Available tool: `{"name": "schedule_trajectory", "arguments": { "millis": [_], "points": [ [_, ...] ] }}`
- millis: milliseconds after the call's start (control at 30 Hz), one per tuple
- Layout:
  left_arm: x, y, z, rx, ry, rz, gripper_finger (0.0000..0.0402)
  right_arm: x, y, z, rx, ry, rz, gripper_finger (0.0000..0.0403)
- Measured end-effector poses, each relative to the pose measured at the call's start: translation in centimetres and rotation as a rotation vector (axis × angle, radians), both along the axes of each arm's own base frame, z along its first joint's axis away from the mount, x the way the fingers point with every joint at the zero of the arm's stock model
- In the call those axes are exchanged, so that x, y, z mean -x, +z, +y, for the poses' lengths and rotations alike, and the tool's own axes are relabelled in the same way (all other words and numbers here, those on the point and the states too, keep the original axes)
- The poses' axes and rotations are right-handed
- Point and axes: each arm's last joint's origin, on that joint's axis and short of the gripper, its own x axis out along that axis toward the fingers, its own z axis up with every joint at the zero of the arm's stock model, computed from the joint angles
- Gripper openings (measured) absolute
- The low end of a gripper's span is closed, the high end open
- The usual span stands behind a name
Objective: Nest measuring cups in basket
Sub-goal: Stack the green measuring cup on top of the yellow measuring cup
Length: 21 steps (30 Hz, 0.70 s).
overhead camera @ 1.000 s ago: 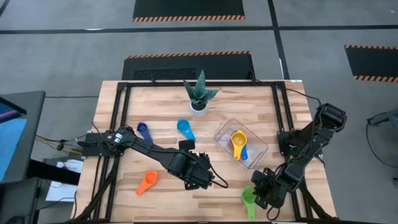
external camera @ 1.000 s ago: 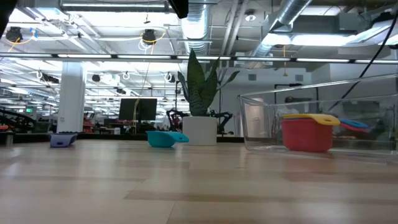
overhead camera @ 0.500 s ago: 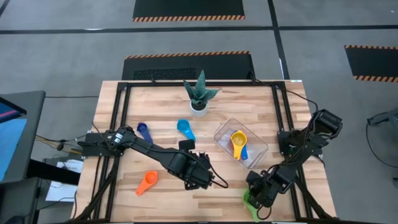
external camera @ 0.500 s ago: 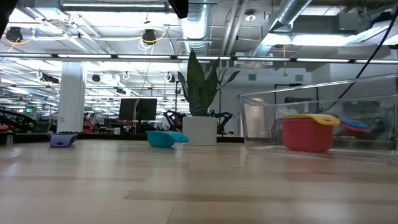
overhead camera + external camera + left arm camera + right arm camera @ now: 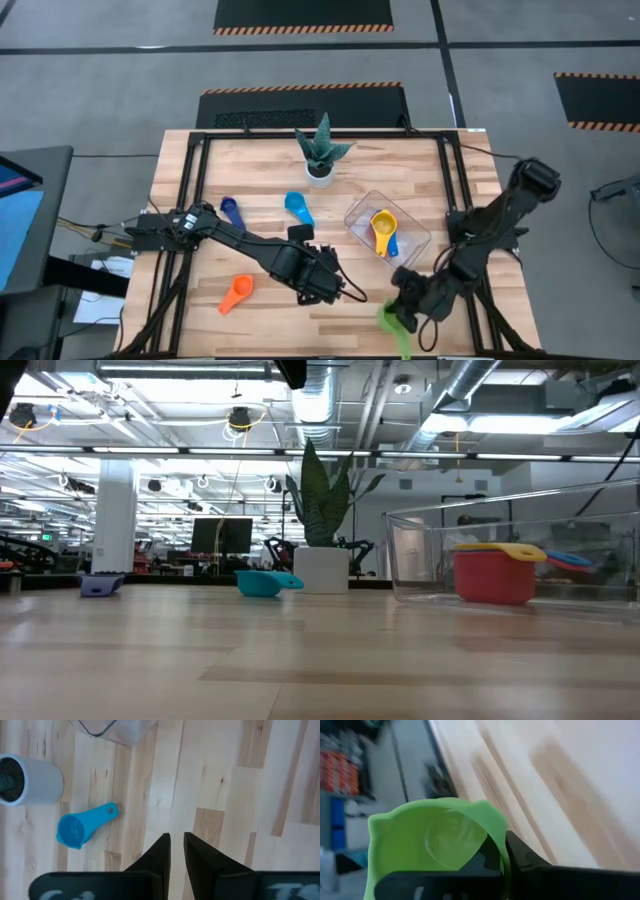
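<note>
The right arm reaches low over the table's near edge, its gripper [image 5: 398, 312] clamped on a green cup [image 5: 435, 845]. The left arm lies stretched across mid-table, left gripper [image 5: 176, 840] nearly closed, empty.

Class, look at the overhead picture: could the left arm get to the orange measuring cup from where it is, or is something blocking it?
Probably yes. The orange measuring cup lies alone on bare table, beside the left gripper, with nothing between them. That gripper holds nothing, its fingers nearly together, so it would have to open first.

Small green plastic measuring cup [image 5: 393, 327] motion-blurred in high view; handle visible. Clear rectangular plastic basket [image 5: 520, 555] cut off at low view's edge.
</note>
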Motion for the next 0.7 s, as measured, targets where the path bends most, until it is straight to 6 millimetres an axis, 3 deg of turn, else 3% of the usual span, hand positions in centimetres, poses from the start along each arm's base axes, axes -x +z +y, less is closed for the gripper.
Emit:
{"name": "schedule_trajectory", "arguments": {
  "millis": [167, 300, 467, 700],
  "points": [
    [-0.2, 0.0, 0.0, -0.004, 0.003, -0.017, 0.0042, -1.0, 4.5, -2.0, 0.126, -0.09, -0.224, 0.0007],
    [-0.1, 0.0, 0.1, -0.005, 0.004, -0.014, 0.0042, -1.3, 6.9, -4.6, 0.269, -0.152, -0.265, 0.0007],
    [-0.1, 0.0, 0.1, -0.006, 0.003, -0.014, 0.0042, -0.6, 8.3, -8.4, 0.401, -0.232, -0.165, 0.0007],
    [-0.1, 0.0, 0.1, -0.006, 0.005, -0.015, 0.0042, 0.3, 8.3, -12.2, 0.508, -0.327, -0.021, 0.0007]
  ]
}}
